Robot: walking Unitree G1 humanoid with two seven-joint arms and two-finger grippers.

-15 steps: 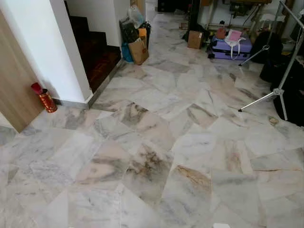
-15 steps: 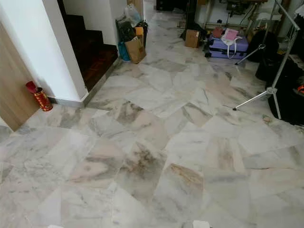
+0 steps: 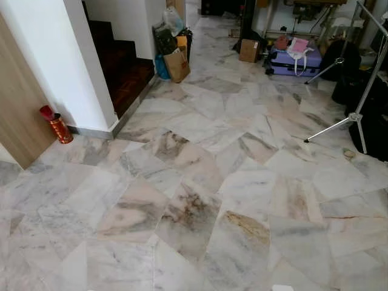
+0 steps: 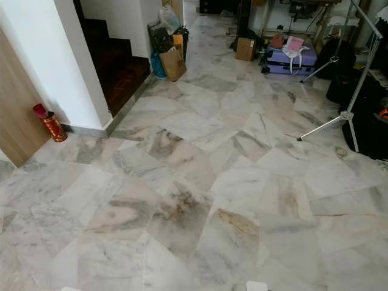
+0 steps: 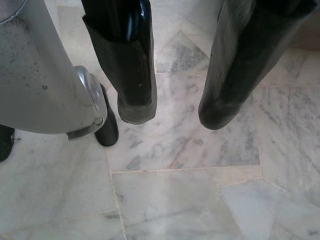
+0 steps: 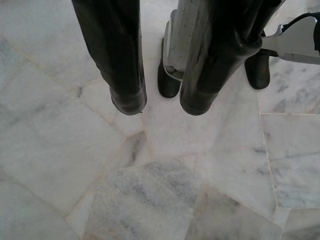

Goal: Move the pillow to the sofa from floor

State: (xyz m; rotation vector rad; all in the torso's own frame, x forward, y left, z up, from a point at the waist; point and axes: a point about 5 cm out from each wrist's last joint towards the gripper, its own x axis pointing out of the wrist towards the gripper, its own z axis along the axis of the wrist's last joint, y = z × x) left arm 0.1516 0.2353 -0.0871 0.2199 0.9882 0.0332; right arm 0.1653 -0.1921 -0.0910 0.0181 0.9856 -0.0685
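From the head camera I look down across a marble floor (image 3: 200,200) of grey, white and pink slabs laid at angles. On my left, a white wall (image 3: 54,54) ends at a corner, with a wooden panel (image 3: 18,115) beside it. A small red tin (image 3: 59,126) stands on the floor at the foot of that wall. Just past the corner, dark wooden steps (image 3: 124,70) rise away. Beyond the steps, a brown paper bag (image 3: 177,65) leans among other bags. Further back sit a cardboard box (image 3: 248,50) and a purple suitcase (image 3: 295,60). On my right, a metal tripod stand (image 3: 357,115) spreads its legs in front of dark bags.

I cannot find the pillow or the sofa among these things.

Both arms hang low. The left claw (image 5: 172,112) points down at the floor, its two black fingers spread apart with nothing between them. The right claw (image 6: 161,105) also points down at the tiles, fingers spread and empty.
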